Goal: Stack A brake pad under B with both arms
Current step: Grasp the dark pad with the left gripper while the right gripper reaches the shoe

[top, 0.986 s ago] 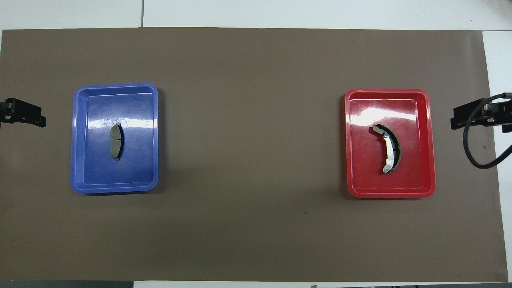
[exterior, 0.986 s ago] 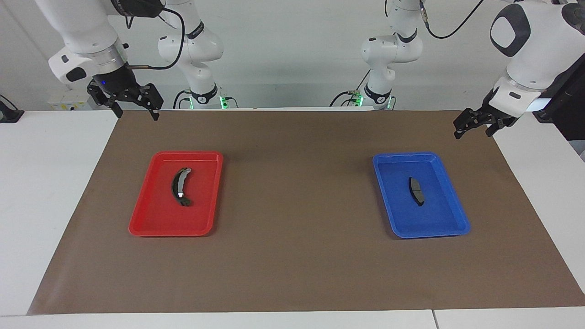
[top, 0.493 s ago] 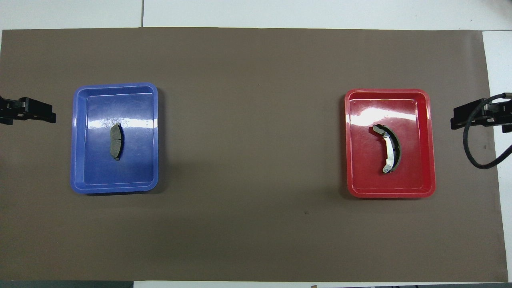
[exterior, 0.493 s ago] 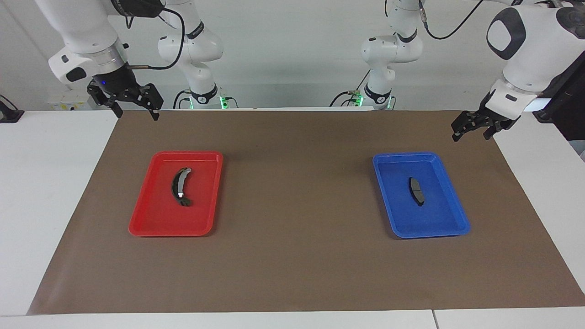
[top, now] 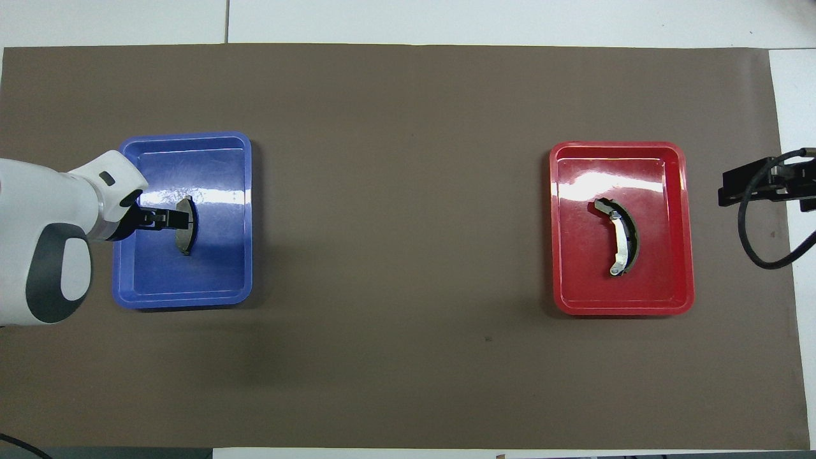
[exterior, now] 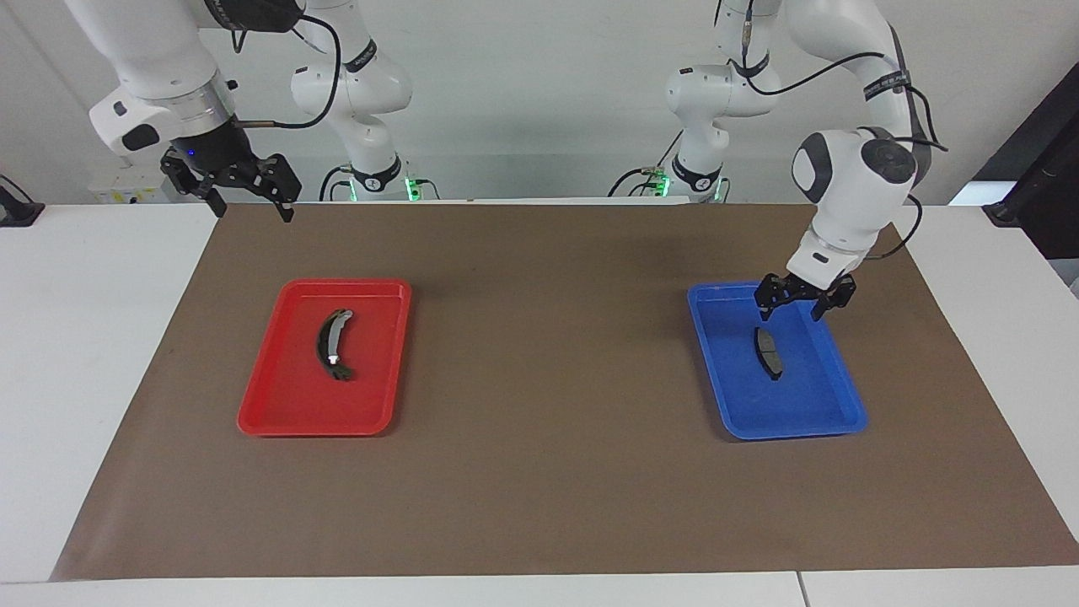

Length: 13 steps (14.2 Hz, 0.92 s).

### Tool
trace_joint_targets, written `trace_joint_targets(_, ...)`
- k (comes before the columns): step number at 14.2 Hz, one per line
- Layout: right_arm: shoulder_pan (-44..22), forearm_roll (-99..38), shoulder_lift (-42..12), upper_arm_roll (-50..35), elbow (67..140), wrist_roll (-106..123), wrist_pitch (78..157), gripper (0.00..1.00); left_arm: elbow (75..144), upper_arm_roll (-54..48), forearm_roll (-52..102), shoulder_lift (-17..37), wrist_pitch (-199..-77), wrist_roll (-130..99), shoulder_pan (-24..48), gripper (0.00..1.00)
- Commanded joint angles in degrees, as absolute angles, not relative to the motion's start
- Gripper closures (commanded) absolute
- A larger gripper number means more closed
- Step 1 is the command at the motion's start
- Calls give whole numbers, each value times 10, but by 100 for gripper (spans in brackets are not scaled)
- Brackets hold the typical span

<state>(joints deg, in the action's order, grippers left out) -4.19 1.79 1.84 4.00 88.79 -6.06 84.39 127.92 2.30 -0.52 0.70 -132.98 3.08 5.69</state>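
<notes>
The A brake pad [exterior: 768, 352] is a short dark pad lying in the blue tray [exterior: 809, 415] toward the left arm's end of the table. My left gripper [exterior: 791, 314] is open and hangs low over the tray, just above the pad's middle, without touching it. In the overhead view the left gripper [top: 171, 218] overlaps the pad [top: 188, 234] in the blue tray [top: 210, 280]. B [exterior: 330, 344], the long crescent with a light strip, lies in the red tray [exterior: 263, 396]; both show in the overhead view [top: 621, 237] [top: 685, 191]. My right gripper [exterior: 250, 206] [top: 727, 188] waits open, high over the mat's edge.
A brown mat [exterior: 539, 472] covers the table between white margins [exterior: 76, 354]. The two trays sit far apart with bare mat between them. A black cable [top: 758, 245] loops from the right gripper. A dark object [exterior: 1041, 185] stands at the left arm's end of the table.
My left arm has swung in from the table's end and dropped its open gripper over the blue tray above the pad. The right arm, both trays and both parts have not moved.
</notes>
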Motion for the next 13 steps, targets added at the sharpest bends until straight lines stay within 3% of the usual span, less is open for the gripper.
trace_joint_targets(1, -41, 19, 37, 37, 929, -55, 861, 0, 1313, 26, 1, 44, -1410, 34, 56, 2)
trace_joint_targets(4, -41, 15, 70, 36, 1046, -49, 975, 0, 1327, 26, 1, 68, -1446, 36, 55, 11)
trace_joint_targets(6, -42, 11, 69, 36, 1097, -49, 1025, 0, 1328, 26, 1, 78, -1459, 37, 59, 33)
trace_joint_targets(9, -40, 10, 41, 36, 1144, -39, 1083, 0, 1320, 26, 1, 75, -1449, 37, 55, 80)
trace_joint_targets(13, -38, 8, 19, 36, 1272, -17, 1270, 0, 1311, 25, 1, 27, -1395, 27, 62, 94)
